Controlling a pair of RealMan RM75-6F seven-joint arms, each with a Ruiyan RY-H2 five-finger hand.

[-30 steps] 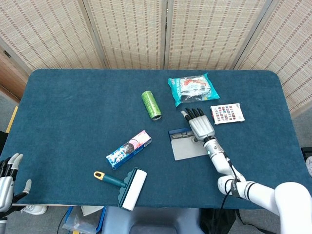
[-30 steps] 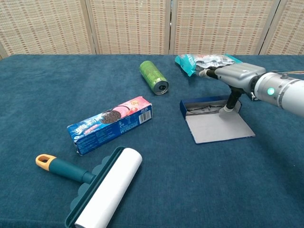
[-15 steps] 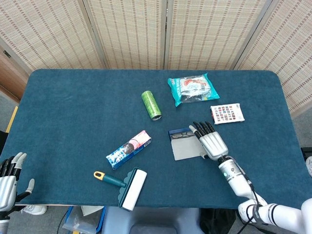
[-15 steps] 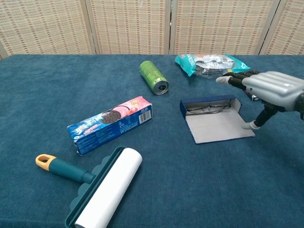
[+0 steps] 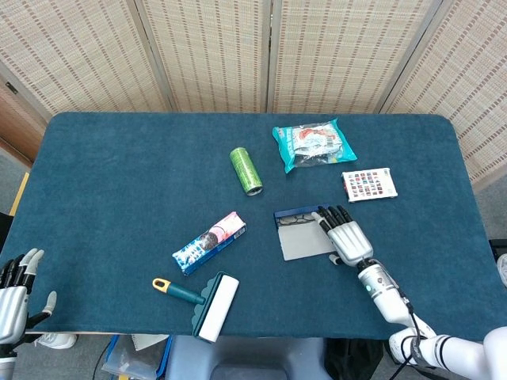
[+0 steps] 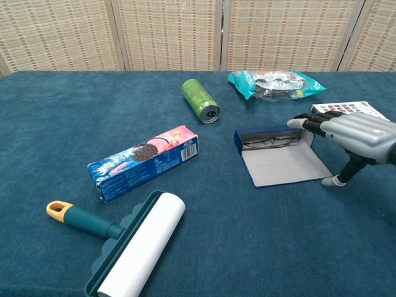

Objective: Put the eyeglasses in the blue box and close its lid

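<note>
The blue box [image 5: 295,215] [image 6: 272,140] lies open at the table's middle right, its grey lid [image 5: 307,245] [image 6: 288,167] flat on the cloth toward me. The eyeglasses [image 6: 270,142] [image 5: 295,220] rest inside the box. My right hand [image 5: 348,237] [image 6: 354,137] hovers at the lid's right edge, fingers spread and empty, thumb tip down by the lid's near right corner. My left hand [image 5: 14,291] sits off the table's near left corner, fingers apart, holding nothing.
A green can [image 5: 245,169] lies behind the box, a teal snack bag [image 5: 313,144] at the back right, a colour-swatch card [image 5: 368,184] behind the hand. A cookie pack [image 5: 210,241] and a lint roller [image 5: 202,302] lie at the front left.
My right hand has drawn back from over the box toward me and to the right, uncovering the eyeglasses inside. The left hand has barely moved.
</note>
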